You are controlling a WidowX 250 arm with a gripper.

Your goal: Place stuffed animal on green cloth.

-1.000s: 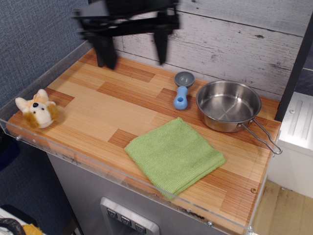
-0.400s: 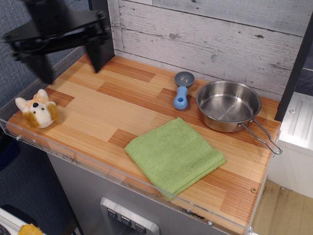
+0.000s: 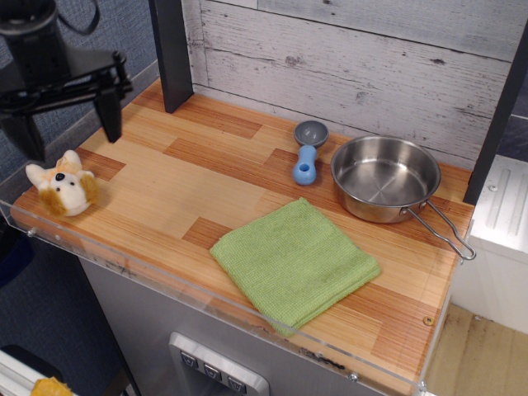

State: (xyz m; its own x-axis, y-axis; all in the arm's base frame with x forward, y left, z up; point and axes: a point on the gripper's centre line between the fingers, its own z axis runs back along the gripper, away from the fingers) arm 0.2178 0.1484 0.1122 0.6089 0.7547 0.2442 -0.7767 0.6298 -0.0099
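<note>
Hovering above the stuffed animal [image 3: 63,189], jaws spread wide; the gripper [image 3: 70,132] should drop straight, straddle its fuzzy body, then carry toward four o'clock to the green cloth [image 3: 294,261].

The gripper [image 3: 70,132] body is cut off at the 10 o'clock corner; its left finger [image 3: 29,136] looks slightly blurred.

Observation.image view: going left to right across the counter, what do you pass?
Stuffed animal → open pincer above it → green cloth → blue scoop → steel pan.
</note>
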